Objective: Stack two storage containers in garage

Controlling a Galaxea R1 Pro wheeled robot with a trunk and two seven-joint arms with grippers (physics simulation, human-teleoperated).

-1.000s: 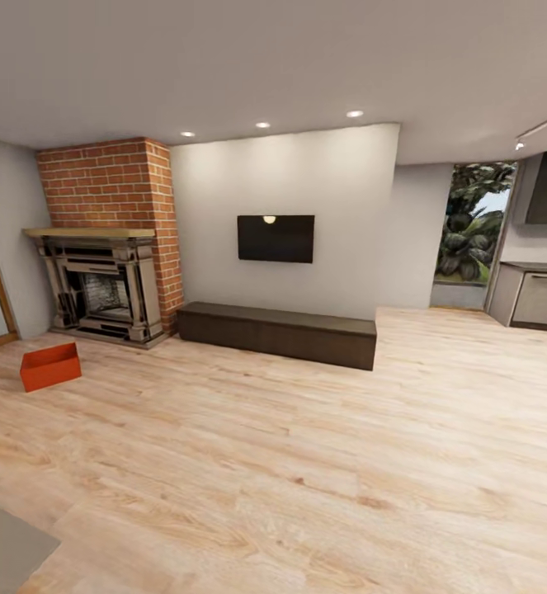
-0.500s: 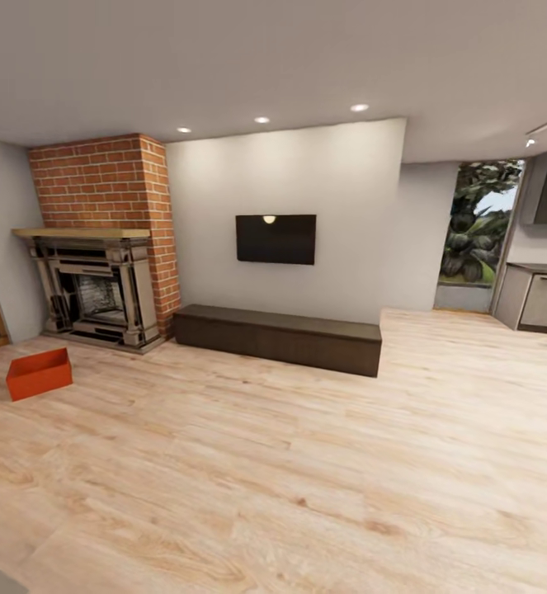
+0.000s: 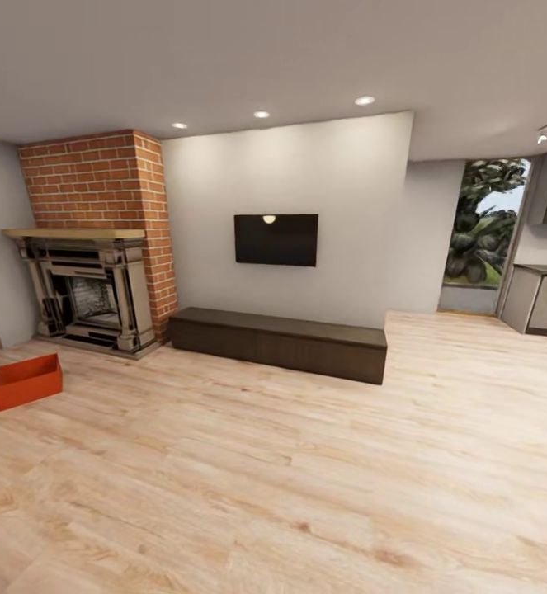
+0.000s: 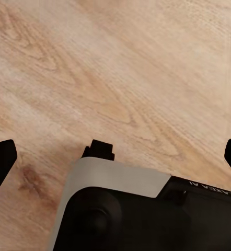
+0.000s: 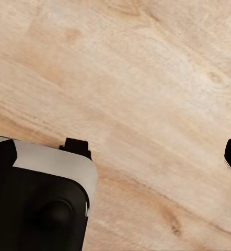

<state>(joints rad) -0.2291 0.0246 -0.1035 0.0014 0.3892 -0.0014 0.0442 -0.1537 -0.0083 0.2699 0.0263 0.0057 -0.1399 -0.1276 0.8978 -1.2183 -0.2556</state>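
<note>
An orange bin [image 3: 26, 381] is sitting on the wood floor [image 3: 306, 462] beside the fireplace [image 3: 87, 289], awaiting pickup, while both pincers, left [image 4: 115, 157] and right [image 5: 120, 151], are hanging spread apart and empty over bare planks.

Left end effector [image 4: 115, 151] spread wide, right end effector [image 5: 118, 151] likewise

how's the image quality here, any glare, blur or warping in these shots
Head view: even light, wide-angle warping bends the ceiling edges; a lamp glints on the TV; the container looks sharp. Both wrist views: wood floor slightly soft, dark robot body in the foreground, no glare.
</note>
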